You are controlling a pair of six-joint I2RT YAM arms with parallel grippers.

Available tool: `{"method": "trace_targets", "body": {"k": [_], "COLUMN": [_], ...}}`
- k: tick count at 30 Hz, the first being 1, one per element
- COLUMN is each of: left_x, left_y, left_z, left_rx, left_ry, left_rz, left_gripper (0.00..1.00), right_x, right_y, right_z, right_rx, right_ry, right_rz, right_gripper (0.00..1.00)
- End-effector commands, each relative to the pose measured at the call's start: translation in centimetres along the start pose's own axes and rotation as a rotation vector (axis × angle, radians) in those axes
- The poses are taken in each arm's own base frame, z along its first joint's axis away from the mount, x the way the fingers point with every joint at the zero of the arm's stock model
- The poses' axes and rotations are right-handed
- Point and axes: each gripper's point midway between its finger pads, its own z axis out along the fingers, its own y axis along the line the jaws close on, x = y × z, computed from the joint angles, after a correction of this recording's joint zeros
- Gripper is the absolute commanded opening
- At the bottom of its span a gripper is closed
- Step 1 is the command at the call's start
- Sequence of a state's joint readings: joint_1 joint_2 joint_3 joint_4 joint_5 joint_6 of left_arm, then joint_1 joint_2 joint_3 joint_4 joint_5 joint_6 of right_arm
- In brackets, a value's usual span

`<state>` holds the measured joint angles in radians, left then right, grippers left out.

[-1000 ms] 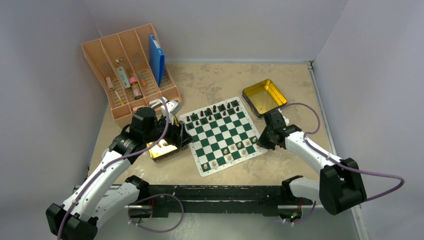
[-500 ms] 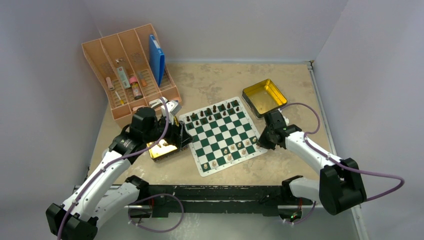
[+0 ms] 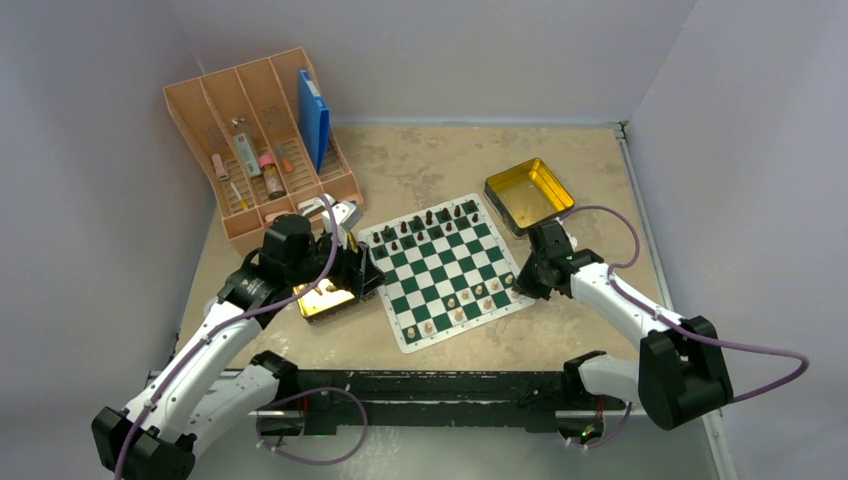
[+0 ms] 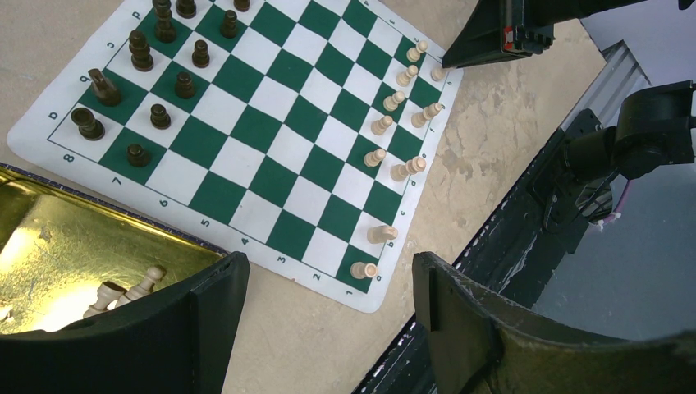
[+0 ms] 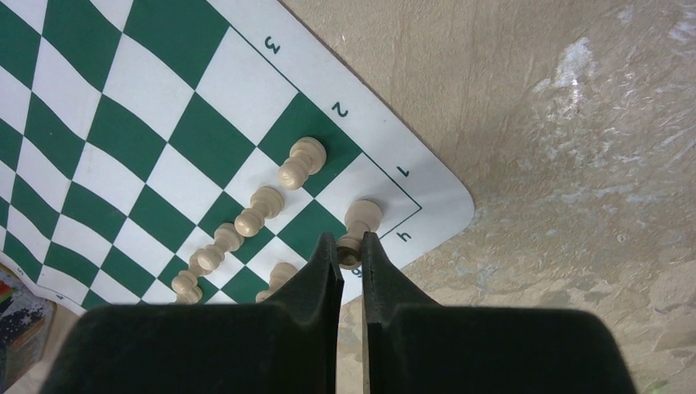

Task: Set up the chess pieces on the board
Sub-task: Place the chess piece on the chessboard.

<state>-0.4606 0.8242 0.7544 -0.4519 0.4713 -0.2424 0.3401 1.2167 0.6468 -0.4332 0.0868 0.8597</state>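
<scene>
At the near right corner of the board [image 3: 440, 268], one light corner piece [image 5: 363, 217] stands on the last square of the first rank. The right gripper [image 5: 351, 248] has its jaws drawn narrow, with that piece just beyond the tips, not held. Beside it the other light chess pieces [image 5: 299, 162] stand upright in two partly filled lines along the board's near edge, with bare squares between some of them. From the left wrist, the lines run from the right gripper's corner to two lone pieces near the opposite corner. Dark chessmen [image 4: 156, 49] occupy the two far ranks, also with gaps. The board lies flat on the tabletop [image 3: 430, 165], turned at an angle to the arms' bases.

Just beside the board's left edge sits a gold tin [image 4: 66, 238], and a few loose light pieces [image 4: 123, 289] rest in it. The left gripper [image 4: 328, 316] hangs over this tin's board-side rim, jaws spread wide and holding nothing. A second gold tin [image 3: 528, 193] sits off the board's far right corner, just beyond the right arm's wrist. At the far left of the tabletop is a peach-coloured organiser tray [image 3: 255, 150]. It holds small bottles and tubes in its slots, and a blue box [image 3: 313, 118] stands upright in the rightmost one.
</scene>
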Motion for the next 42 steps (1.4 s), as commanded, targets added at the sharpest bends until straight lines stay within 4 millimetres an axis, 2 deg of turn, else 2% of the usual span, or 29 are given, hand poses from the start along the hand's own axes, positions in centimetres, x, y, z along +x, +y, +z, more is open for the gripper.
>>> {"method": "trace_targets", "body": {"k": [1,13,19,26,31,37,42], "left_x": [-0.7,-0.7,-0.7,-0.7,-0.6,-0.7,-0.8], "left_y": [-0.6,-0.4,-0.3,-0.1,0.0,-0.1,-0.2], "left_z": [-0.2,-0.2,-0.2,-0.2,-0.2,-0.2,-0.2], "left_rx": [0.024,0.017,0.008,0.0,-0.005,-0.003,0.0], "left_ry": [-0.033,-0.033,-0.032,-0.031,-0.03,-0.034,-0.035], "left_rz": [0.033,0.034,0.031,0.03,0.029,0.032,0.034], "left_gripper": [0.73,0.73,0.73,0.73,0.73,0.73,0.73], "right_x": [-1.2,-1.0,-1.3,-1.4,-1.4,-1.5,-2.3], "right_y": [1.0,1.1,1.2,1.1,0.2,0.0,-0.2], "right_z": [-0.6,-0.4,-0.7,-0.8,-0.9,-0.9,-0.6], "right_rx": [-0.03,-0.034,-0.037,-0.034,0.009,0.024,0.039], "right_ry": [-0.038,-0.025,-0.035,-0.041,-0.05,-0.059,-0.09], "right_rz": [0.002,-0.005,-0.006,-0.01,-0.005,0.002,-0.012], "right_gripper": [0.08,0.28,0.32,0.31,0.3,0.36,0.34]}}
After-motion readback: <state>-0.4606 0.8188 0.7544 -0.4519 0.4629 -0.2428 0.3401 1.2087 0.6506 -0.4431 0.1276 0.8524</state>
